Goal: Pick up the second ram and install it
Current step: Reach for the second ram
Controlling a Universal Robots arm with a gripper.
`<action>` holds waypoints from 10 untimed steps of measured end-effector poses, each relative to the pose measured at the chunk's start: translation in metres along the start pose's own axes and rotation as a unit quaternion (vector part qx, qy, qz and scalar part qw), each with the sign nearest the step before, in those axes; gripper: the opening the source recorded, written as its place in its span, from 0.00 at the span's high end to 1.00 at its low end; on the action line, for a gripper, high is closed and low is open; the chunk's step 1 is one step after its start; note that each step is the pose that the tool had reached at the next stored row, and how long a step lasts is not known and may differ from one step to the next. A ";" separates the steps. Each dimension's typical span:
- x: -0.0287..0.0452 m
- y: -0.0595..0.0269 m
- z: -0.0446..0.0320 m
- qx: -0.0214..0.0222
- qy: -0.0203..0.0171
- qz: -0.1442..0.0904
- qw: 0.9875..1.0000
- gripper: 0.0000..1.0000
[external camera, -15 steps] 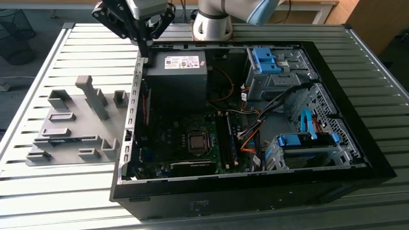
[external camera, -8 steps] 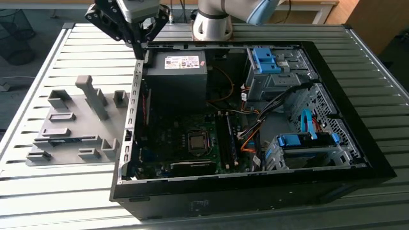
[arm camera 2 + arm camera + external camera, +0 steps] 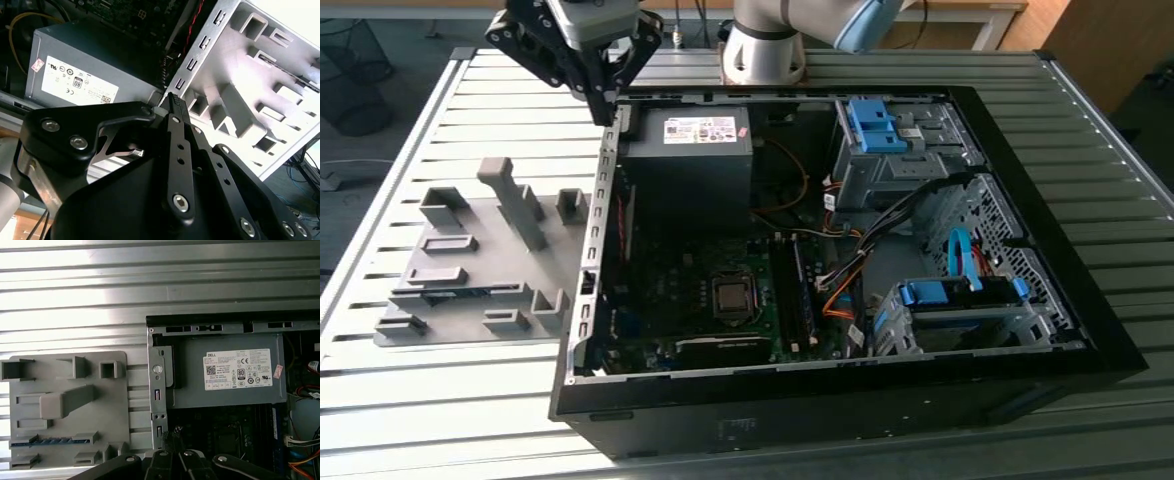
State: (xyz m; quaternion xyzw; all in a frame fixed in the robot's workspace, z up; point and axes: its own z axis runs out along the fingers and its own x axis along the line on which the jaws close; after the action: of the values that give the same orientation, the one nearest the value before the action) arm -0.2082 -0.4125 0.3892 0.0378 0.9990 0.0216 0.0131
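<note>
The gripper (image 3: 604, 112), fingertips pinched together and empty, hangs above a corner of the computer case (image 3: 854, 400); the second ram (image 3: 50, 441) sits slotted in the grey fixture (image 3: 115, 390)

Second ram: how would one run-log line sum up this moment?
gripper: shut, empty | position: above computer case edge, near power supply | second ram: lying in grey fixture slot

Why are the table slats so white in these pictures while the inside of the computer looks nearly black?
First wrist view: glare off the metal table washes its slats white. Exterior view: the table shines, while the computer case shades its interior. Second wrist view: the grey fixture bleaches pale in strong light, and the gripper stands dark against it.
</note>
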 end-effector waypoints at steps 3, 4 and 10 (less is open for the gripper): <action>0.0001 0.0000 0.0000 0.000 0.000 0.000 1.000 0.89; 0.0001 0.0000 0.0000 0.000 0.000 0.000 1.000 0.89; 0.0023 -0.0002 -0.0001 0.000 0.000 0.000 1.000 0.89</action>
State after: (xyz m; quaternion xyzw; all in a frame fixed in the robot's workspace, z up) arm -0.2105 -0.4125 0.3893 0.0379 0.9990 0.0216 0.0130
